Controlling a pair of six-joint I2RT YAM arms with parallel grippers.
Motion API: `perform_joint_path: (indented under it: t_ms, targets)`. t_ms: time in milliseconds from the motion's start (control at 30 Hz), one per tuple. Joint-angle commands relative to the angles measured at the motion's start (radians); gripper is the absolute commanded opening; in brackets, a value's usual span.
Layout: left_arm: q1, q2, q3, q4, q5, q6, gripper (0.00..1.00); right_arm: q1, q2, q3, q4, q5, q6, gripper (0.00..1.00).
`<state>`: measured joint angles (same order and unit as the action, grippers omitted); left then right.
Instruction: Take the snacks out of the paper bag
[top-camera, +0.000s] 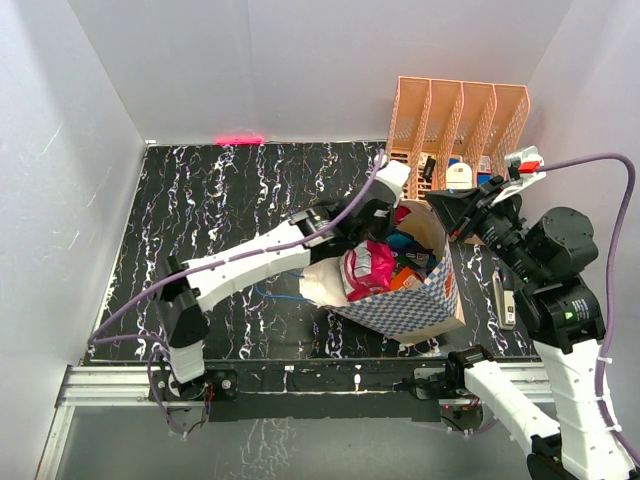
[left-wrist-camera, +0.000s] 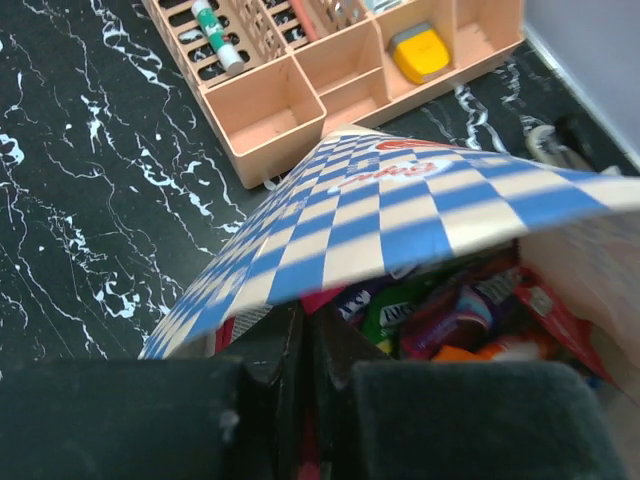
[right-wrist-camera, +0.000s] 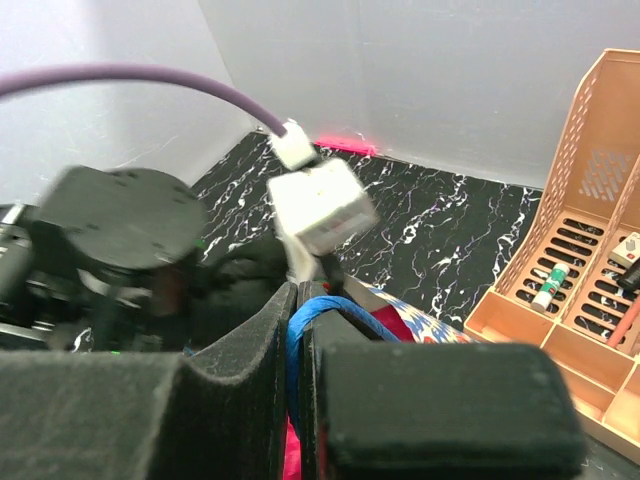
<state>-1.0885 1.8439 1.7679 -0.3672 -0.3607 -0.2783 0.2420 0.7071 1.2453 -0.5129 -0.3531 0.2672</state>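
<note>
The blue-and-white checkered paper bag (top-camera: 420, 310) stands at the table's near right, its mouth open upward. Inside lie several snacks: a large magenta-and-silver packet (top-camera: 368, 268) and green (left-wrist-camera: 395, 312), purple (left-wrist-camera: 450, 315) and orange (left-wrist-camera: 480, 350) ones. My left gripper (top-camera: 378, 225) reaches into the bag's left side. In the left wrist view it (left-wrist-camera: 308, 320) is shut, with a sliver of magenta packet between the fingers, under the bag's rim (left-wrist-camera: 380, 220). My right gripper (top-camera: 440, 207) is at the bag's far rim. In the right wrist view it (right-wrist-camera: 300, 300) is shut on the blue cord handle (right-wrist-camera: 300, 335).
A peach-orange slotted organizer (top-camera: 460, 120) stands just behind the bag, holding a green-and-white tube (left-wrist-camera: 217, 40) and a yellow item (left-wrist-camera: 420, 52). A small grey tool (top-camera: 505, 298) lies right of the bag. White walls enclose the black marbled table (top-camera: 230, 200).
</note>
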Motion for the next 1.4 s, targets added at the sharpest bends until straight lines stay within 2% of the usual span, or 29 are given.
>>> perform_joint_path:
  t_ms: [0, 267, 533, 633, 767, 900, 1133, 1267, 1367]
  targets:
    - [-0.004, -0.183, -0.008, 0.05, 0.077, -0.052, 0.0, 0.002, -0.038, 0.009, 0.157, 0.028, 0.009, 0.07]
    - [-0.004, -0.296, 0.006, 0.028, 0.166, -0.109, 0.0, 0.002, -0.064, -0.017, 0.113, 0.092, 0.081, 0.07]
    - [-0.004, -0.365, 0.118, -0.026, 0.277, -0.159, 0.0, 0.002, -0.09, -0.022, 0.032, 0.19, 0.209, 0.07]
    - [-0.004, -0.401, 0.157, -0.051, 0.288, -0.175, 0.0, 0.002, -0.078, 0.001, -0.029, 0.204, 0.193, 0.07]
    - [-0.004, -0.449, 0.206, -0.098, 0.248, -0.167, 0.0, 0.005, -0.12, -0.038, 0.012, 0.229, 0.185, 0.07]
    - [-0.004, -0.472, 0.292, -0.18, 0.145, -0.109, 0.0, 0.005, -0.155, -0.056, 0.045, 0.255, 0.197, 0.07]
    - [-0.004, -0.472, 0.414, -0.254, -0.168, 0.1, 0.0, 0.005, -0.222, -0.1, 0.07, 0.302, 0.185, 0.07]
    - [-0.004, -0.45, 0.405, -0.209, -0.39, 0.299, 0.0, 0.004, -0.199, -0.066, 0.035, 0.297, 0.129, 0.07]
    - [-0.004, -0.454, 0.277, -0.043, -0.56, 0.522, 0.0, 0.004, -0.185, -0.048, 0.036, 0.297, 0.114, 0.07]
